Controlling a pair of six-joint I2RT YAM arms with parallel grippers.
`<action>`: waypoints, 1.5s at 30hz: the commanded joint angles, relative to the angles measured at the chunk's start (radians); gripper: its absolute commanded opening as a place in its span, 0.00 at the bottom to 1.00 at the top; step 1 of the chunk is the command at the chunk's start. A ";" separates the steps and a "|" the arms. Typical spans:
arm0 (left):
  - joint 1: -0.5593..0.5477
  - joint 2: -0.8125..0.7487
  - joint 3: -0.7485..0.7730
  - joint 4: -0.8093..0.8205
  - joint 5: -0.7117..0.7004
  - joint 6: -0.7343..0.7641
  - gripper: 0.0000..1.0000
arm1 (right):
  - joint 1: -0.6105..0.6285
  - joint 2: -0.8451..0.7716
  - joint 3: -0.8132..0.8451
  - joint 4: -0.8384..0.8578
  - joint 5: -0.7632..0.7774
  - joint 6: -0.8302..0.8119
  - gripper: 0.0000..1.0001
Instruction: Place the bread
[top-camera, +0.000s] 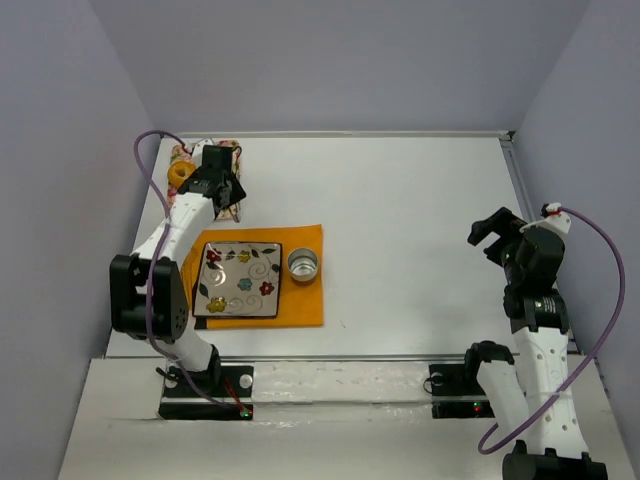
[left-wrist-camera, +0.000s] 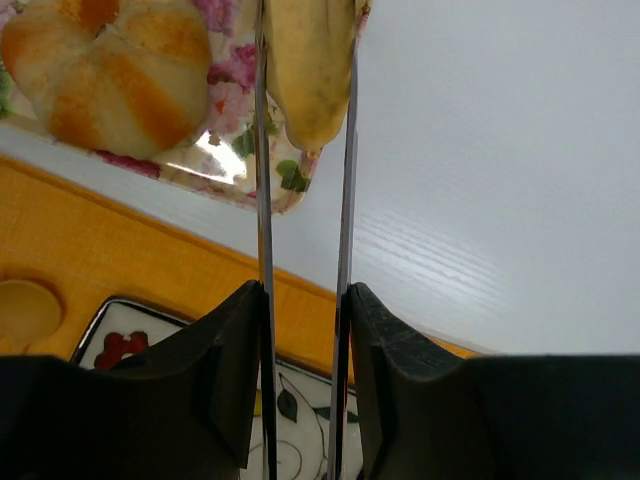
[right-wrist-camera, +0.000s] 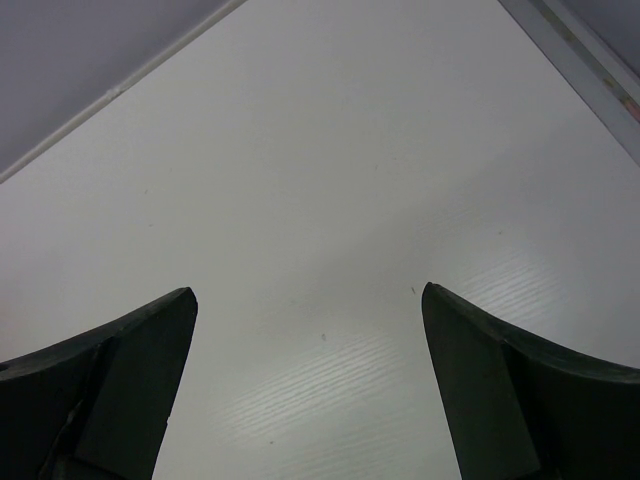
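Note:
The bread (left-wrist-camera: 308, 70), pale golden with a pointed end, sits between the two thin metal blades that extend from my left gripper's black fingers (left-wrist-camera: 235, 340). The blades press on both its sides. It hangs over the corner of a floral tray (left-wrist-camera: 225, 170). My left gripper (top-camera: 222, 185) is at the back left of the table over that tray (top-camera: 238, 150), and the bread is hidden under it in the top view. My right gripper (right-wrist-camera: 305, 310) is open and empty above bare table at the right (top-camera: 495, 235).
A round ridged bun (left-wrist-camera: 110, 70) lies on the floral tray and a ring doughnut (top-camera: 180, 172) shows at its left end. Nearer me, an orange mat (top-camera: 305, 300) carries a square flowered plate (top-camera: 238, 280) and a small metal cup (top-camera: 302, 265).

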 joint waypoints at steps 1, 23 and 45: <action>-0.018 -0.190 -0.096 0.013 0.013 -0.112 0.29 | 0.006 -0.003 0.003 0.050 -0.002 -0.012 1.00; -0.148 -0.832 -0.489 -0.532 0.225 -0.270 0.35 | 0.006 0.023 -0.007 0.068 -0.022 -0.010 1.00; -0.170 -0.914 -0.433 -0.817 0.309 -0.255 0.77 | 0.006 0.028 -0.014 0.082 -0.019 -0.016 1.00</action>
